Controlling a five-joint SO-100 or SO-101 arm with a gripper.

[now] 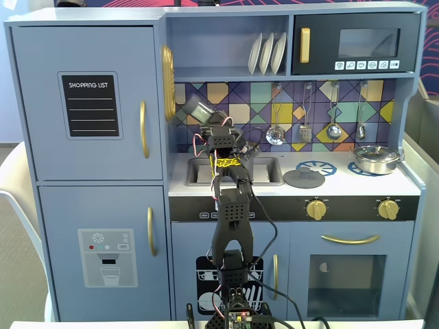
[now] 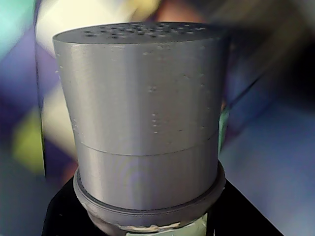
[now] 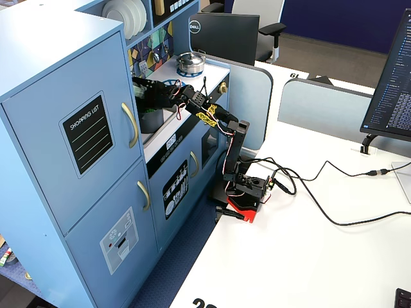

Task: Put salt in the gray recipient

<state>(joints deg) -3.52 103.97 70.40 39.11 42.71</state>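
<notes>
Salt shaker, the slim dark-gray cylinder with a lighter gray perforated cap point(image 2: 142, 118), fills the wrist view, cap toward 12 o'clock, a pale green label edge at 6 o'clock. In a fixed view the same shaker point(image 1: 198, 110) is tilted in the air over the sink side of the toy kitchen's white surface point(image 1: 343, 184), cap toward 10 o'clock, held by the tool point(image 1: 206, 118), which is clamped on it. Black arm point(image 1: 231, 226) reaches up from its base at 6 o'clock.

Matte gray cylindrical pot point(image 3: 151, 119) shows only in another fixed view, sitting in the sink below the tool point(image 3: 142, 93); in the front-on view the arm hides it. Whether the shaker is directly over it, can't tell.

Flat round gray lid with knob point(image 1: 304, 178) lies on the surface at 3 o'clock from the sink. Shiny steel pan point(image 1: 374, 159) sits farther toward 3 o'clock, well apart from the tool.
</notes>
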